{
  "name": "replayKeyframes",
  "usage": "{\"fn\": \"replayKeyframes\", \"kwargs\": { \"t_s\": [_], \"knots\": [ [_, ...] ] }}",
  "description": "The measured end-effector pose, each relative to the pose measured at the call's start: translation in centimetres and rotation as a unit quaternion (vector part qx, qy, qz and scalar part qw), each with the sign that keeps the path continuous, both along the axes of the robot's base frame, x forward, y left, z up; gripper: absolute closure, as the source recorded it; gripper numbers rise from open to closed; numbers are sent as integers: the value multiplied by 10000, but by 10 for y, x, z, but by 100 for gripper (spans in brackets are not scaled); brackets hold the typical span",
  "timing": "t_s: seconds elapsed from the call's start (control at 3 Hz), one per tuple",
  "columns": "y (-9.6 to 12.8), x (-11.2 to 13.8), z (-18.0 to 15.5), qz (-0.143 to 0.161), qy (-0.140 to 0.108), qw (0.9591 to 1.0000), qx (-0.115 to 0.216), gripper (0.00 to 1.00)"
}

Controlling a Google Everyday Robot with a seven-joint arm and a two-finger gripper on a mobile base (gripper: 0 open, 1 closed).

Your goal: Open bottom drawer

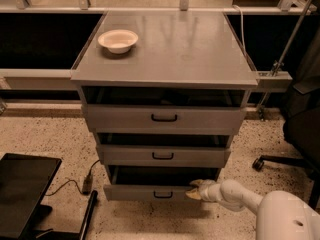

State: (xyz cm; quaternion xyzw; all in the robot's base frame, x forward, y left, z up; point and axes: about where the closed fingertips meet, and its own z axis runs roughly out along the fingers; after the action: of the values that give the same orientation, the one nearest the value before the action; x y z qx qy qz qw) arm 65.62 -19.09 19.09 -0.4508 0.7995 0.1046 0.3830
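Down at the foot of the grey cabinet [190,49], the bottom drawer [135,192] sits lowest of the three, nearest the speckled floor [45,134], with the shortest front and a small black handle [163,194] at its centre. It stands pulled out a little way, with a dark gap showing above its front edge. The gripper [197,189] is low on the right, reaching in from the near right corner on a white arm [235,194], and it sits right at the right-hand end of that drawer front, off to the right of the handle and not on it. Its two pale fingertips [201,183] are parted a little, one up by the top edge of the front and the other lower against the face. From here I cannot tell whether they actually pinch the panel. Above, the middle drawer [200,156] and the wide top drawer [120,118] are each slid out slightly too, both with dark slots over them. A white bowl [118,40] sits empty on the cabinet top, towards the far left corner. On the floor to the near left lies a flat black panel [22,189], with a thin cable [65,184] trailing beside it towards the cabinet. Off to the right stands the wheeled foot of a dark chair [280,159].
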Motion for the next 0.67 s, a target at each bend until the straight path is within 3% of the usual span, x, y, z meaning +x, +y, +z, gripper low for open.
{"fn": "replayKeyframes", "kwargs": {
  "t_s": [0.33,0.67],
  "knots": [
    [-2,-25,-3,-96,-65,9999,72,100],
    [-1,-32,-2,-92,-64,9999,70,100]
  ]
}}
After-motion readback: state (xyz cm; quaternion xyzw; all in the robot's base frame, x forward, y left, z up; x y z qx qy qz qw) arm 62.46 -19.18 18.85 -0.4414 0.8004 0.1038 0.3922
